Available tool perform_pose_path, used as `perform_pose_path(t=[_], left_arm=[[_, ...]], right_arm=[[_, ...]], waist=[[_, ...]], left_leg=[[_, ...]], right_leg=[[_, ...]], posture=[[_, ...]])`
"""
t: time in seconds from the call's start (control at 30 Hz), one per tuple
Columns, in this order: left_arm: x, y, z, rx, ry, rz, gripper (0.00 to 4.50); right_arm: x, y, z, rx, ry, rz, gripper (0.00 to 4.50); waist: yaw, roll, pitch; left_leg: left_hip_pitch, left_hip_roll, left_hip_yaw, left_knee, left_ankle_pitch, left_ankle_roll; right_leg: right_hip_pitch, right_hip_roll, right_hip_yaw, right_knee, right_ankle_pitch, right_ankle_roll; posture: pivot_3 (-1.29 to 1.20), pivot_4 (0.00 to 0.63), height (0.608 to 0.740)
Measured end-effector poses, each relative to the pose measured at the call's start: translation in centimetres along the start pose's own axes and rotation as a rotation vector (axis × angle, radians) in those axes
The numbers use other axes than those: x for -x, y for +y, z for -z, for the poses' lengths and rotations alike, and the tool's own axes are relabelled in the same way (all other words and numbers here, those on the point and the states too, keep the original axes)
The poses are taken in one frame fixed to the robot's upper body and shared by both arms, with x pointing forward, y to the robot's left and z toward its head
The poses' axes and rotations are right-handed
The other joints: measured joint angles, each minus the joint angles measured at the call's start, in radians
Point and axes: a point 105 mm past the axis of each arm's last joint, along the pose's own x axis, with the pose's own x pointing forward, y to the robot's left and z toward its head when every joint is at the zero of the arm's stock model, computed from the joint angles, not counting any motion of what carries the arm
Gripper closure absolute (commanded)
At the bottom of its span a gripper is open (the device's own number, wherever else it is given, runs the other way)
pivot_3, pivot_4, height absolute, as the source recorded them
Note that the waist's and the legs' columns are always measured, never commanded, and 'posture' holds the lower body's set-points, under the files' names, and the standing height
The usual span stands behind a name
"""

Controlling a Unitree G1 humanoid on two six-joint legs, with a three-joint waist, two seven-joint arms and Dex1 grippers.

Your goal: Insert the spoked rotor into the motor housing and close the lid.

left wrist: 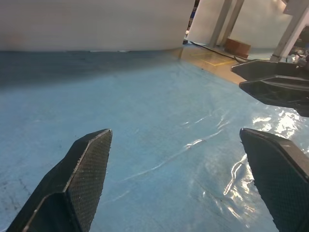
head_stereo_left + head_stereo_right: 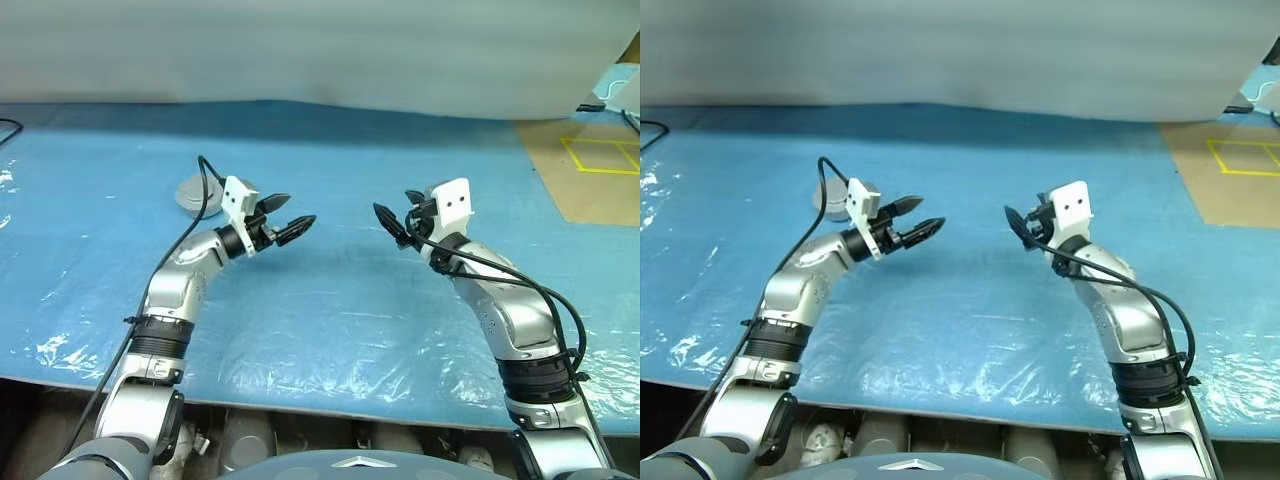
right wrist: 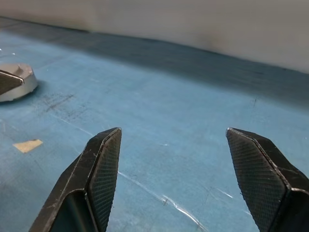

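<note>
— Tools? Left tool [image 2: 283,217] and right tool [image 2: 397,218] raised over the blue-covered bench [image 2: 330,310], tips turned toward each other, well apart. Both spread wide, nothing between the fingers of either.

— And the parts? Round grey metal piece [image 2: 192,194] lying flat on the bench, behind the left arm, partly hidden by wrist and cable. Probably the motor housing, closed side up; windings not visible from there. Touched by neither tool.
</note>
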Motion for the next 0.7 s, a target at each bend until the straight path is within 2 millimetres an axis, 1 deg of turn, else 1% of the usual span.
perform_pose_path(t=[0.13, 0.27, 0.7], left_arm=[[0.1, 1.5, -1.2, -0.020, -0.027, -0.055, 0.04], [-0.1, 2.4, -1.9, -0.032, -0.047, -0.090, 0.04], [-0.4, 2.1, -1.4, -0.018, -0.042, -0.089, 0.04]], right_arm=[[-0.2, 0.2, -0.1, 0.001, -0.008, -0.002, 0.89], [-0.7, 0.0, -0.5, 0.023, -0.018, 0.003, 0.89], [-1.0, 0.2, -0.4, 0.034, -0.020, 0.003, 0.89]], waist=[[-0.001, 0.000, 0.000], [0.000, 0.000, 0.000], [0.000, 0.001, 0.000]], left_leg=[[0.000, 0.000, 0.000, 0.000, 0.000, 0.000], [-0.001, 0.000, 0.000, -0.002, 0.000, 0.000], [-0.001, 0.000, 0.000, -0.002, 0.000, 0.000]], right_leg=[[0.000, 0.001, 0.000, 0.000, 0.002, 0.004], [0.000, 0.001, 0.000, -0.001, 0.002, 0.004], [-0.001, 0.001, 0.000, -0.001, 0.002, 0.004]], posture=[[0.00, 0.150, 0.740], [0.00, 0.150, 0.740], [0.00, 0.150, 0.740]])
